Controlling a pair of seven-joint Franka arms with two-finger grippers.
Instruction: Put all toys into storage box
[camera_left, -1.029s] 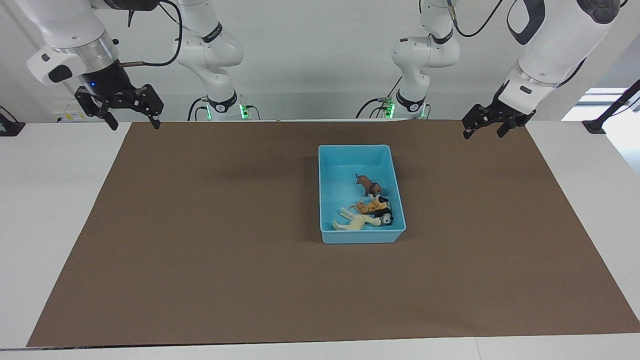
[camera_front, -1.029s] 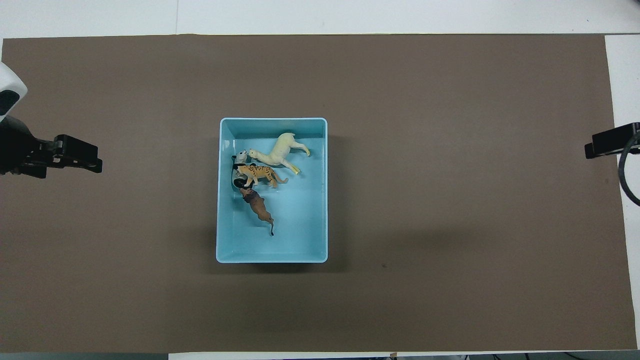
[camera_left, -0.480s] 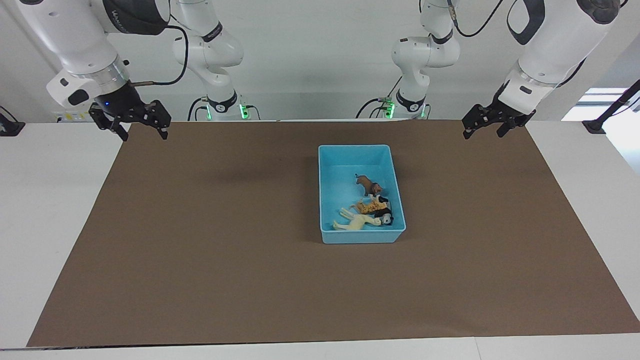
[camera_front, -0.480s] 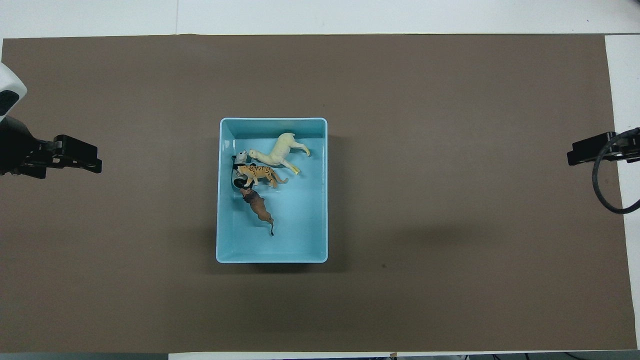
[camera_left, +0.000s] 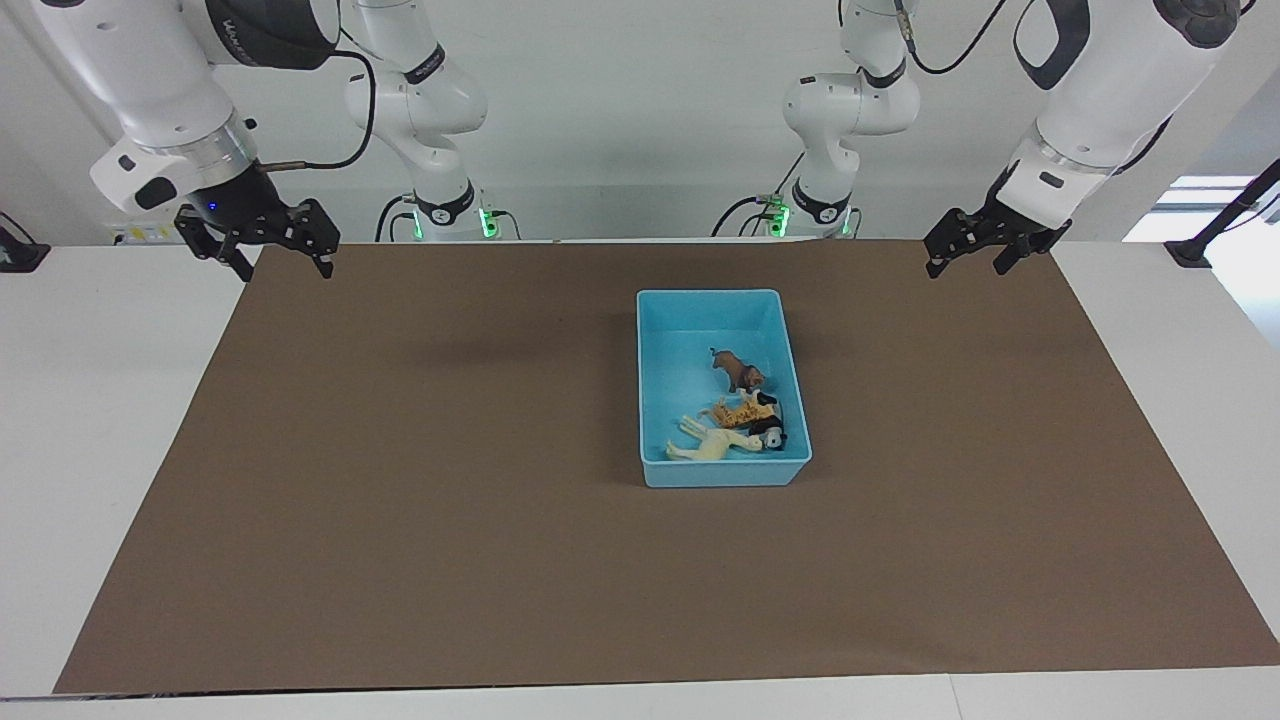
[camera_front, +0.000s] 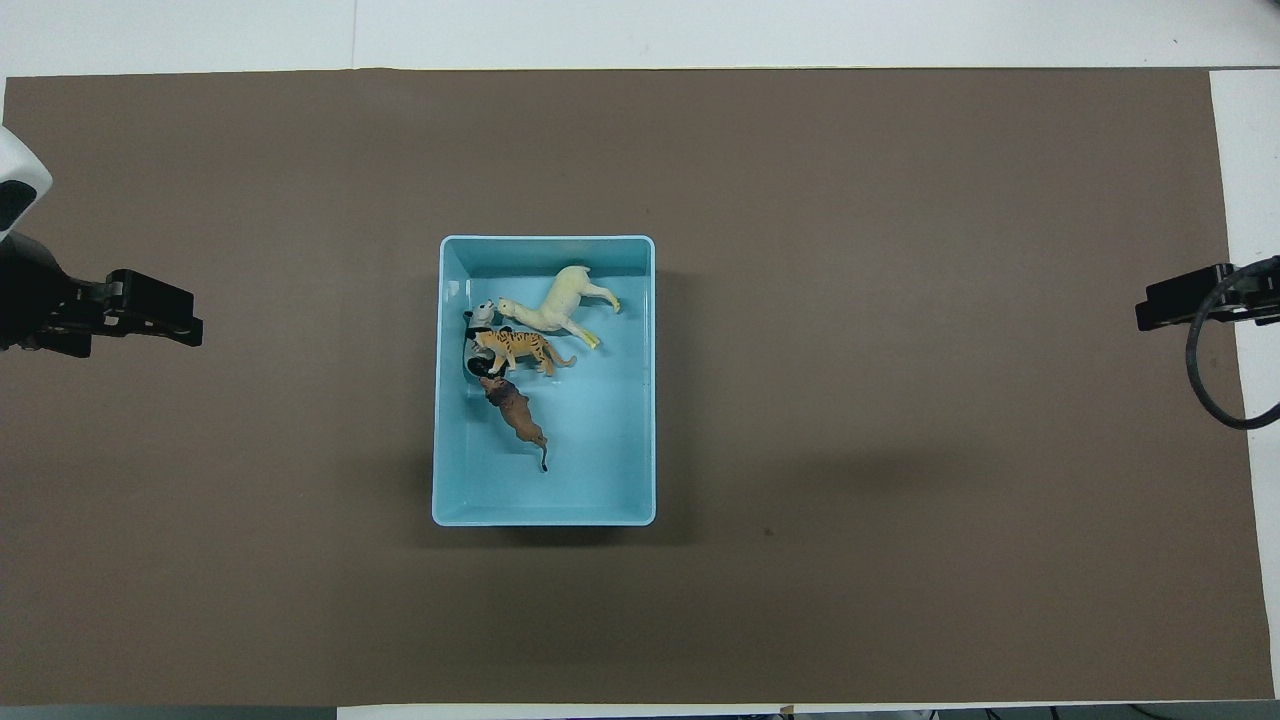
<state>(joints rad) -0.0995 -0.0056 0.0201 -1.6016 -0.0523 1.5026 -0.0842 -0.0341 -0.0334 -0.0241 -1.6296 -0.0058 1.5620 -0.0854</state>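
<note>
The light blue storage box (camera_left: 710, 294) (camera_front: 546, 240) stands on the brown mat near the middle of the table. All the toys lie inside it: a cream horse (camera_left: 712, 445) (camera_front: 555, 305), an orange striped tiger (camera_left: 740, 411) (camera_front: 518, 347), a black-and-white panda (camera_left: 772, 432) (camera_front: 482, 314) partly under the tiger, and a brown lion (camera_left: 738, 370) (camera_front: 515, 412). My left gripper (camera_left: 966, 270) (camera_front: 185, 325) hangs open and empty over the mat's edge at the left arm's end. My right gripper (camera_left: 286, 272) (camera_front: 1150, 312) hangs open and empty over the mat's edge at the right arm's end.
The brown mat (camera_left: 450, 500) covers most of the white table (camera_left: 100, 450). A black cable (camera_front: 1205, 380) loops down from the right wrist. Black mounts (camera_left: 20, 258) (camera_left: 1190, 252) sit at the table's corners near the robots.
My right gripper has dropped a little and shifted slightly inward over the mat's edge, then settled. The left gripper, the box and the toys have not moved.
</note>
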